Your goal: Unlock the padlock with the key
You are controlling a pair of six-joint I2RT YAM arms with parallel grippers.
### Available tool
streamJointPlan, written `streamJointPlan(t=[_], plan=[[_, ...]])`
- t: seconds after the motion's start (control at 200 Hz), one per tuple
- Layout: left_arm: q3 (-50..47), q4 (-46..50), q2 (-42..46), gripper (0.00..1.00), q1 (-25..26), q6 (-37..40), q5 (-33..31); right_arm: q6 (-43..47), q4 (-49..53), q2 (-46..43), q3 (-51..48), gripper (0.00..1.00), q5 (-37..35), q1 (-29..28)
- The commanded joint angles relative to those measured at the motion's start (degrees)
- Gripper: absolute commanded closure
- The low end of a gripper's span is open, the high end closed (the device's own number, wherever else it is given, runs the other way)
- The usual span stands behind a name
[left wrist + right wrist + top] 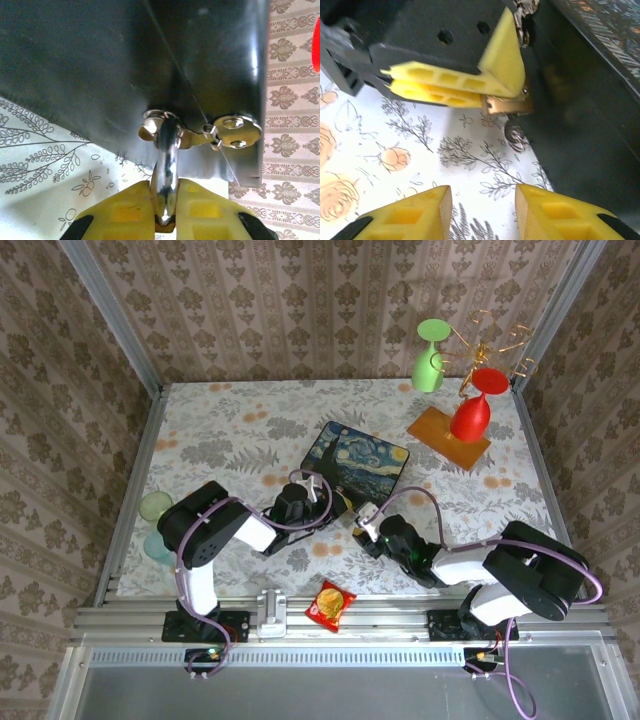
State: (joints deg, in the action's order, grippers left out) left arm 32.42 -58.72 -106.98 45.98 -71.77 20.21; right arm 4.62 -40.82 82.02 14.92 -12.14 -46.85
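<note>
Brass-gold, the small padlock point(507, 105) hangs at the painted box's point(355, 465) dark side, clamped by the left gripper point(165, 210). The slim dark key point(515, 136) seems to jut from its underside toward the right gripper point(482, 210), which waits straight ahead with jaws apart.

No readable text, no labels, no numbers

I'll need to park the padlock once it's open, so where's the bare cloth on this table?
Bare cloth lies far left, between the back wall and the painted box, and right, between the wooden rack base and the right arm. It is crowded at the box's near edge, where the left gripper, shut on the padlock, faces the open right gripper.
</note>
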Motion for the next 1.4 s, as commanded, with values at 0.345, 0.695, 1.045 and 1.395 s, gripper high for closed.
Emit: streamJointPlan(t=[0.345, 0.695, 1.045, 1.395], plan=[[0.76, -5.26, 0.99, 1.00, -0.59, -0.01, 4.97, 15.59, -19.90, 12.41, 3.95, 0.60, -8.23, -2.37], [-1.41, -11.66, -1.25, 1.00, -0.98, -3.75, 5.75, 24.27, -26.68, 21.90, 9.16, 0.61, -24.12, -8.67], [-3.55, -8.20, 2.98, 1.00, -3.18, -1.32, 4.58, 21.39, -23.91, 22.43, 10.15, 0.70, -27.94, -9.09], [-3.94, -6.05, 5.10, 1.00, -3.14, -0.29, 4.40, 18.88, -25.54, 23.55, 9.25, 0.84, -30.46, -9.58]])
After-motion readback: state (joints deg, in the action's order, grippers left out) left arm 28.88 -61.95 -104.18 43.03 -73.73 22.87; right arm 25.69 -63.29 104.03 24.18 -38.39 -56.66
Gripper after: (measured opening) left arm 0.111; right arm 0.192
